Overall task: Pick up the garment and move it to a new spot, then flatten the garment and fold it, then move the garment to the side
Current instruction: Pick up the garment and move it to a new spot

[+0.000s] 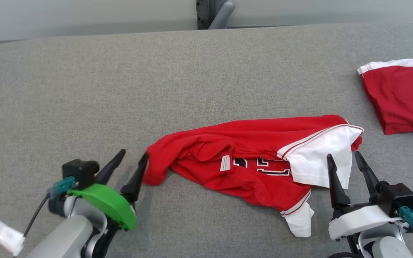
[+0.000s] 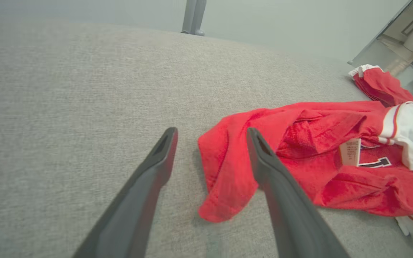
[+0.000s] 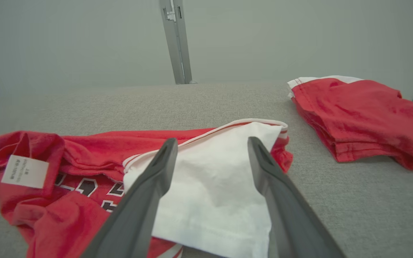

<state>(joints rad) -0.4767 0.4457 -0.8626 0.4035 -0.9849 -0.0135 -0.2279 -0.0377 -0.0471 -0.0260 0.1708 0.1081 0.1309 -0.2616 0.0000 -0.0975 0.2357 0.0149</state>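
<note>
So the red jersey [image 1: 249, 143] is lying in a bunched-up heap on the grey table [image 1: 120, 89], near the front edge and roughly between the two arms. A white sleeve [image 1: 317, 161] is flopped over its right end and the neck label [image 1: 225, 163] is showing, so part of it looks turned inside out. The left gripper [image 1: 133, 154] sits right at the jersey's left tip, jaws spread wide with nothing in them; the inner finger is in the air, not touching the cloth. The right gripper [image 1: 343, 156] hovers at the white sleeve, jaws just as wide and also empty. A folded red garment [image 1: 403, 96] sits well off to the right, out of the way. My read is it's at the flattening stage, nowhere near folding yet. If I were driving, I'd have each side pinch a single layer at a real corner, hem or shoulder, not a random wad. Then pull the ends apart low over the table so the wrinkles drag out. The left end is doubled over, so grabbing both layers there would just lock the crease in.
</note>
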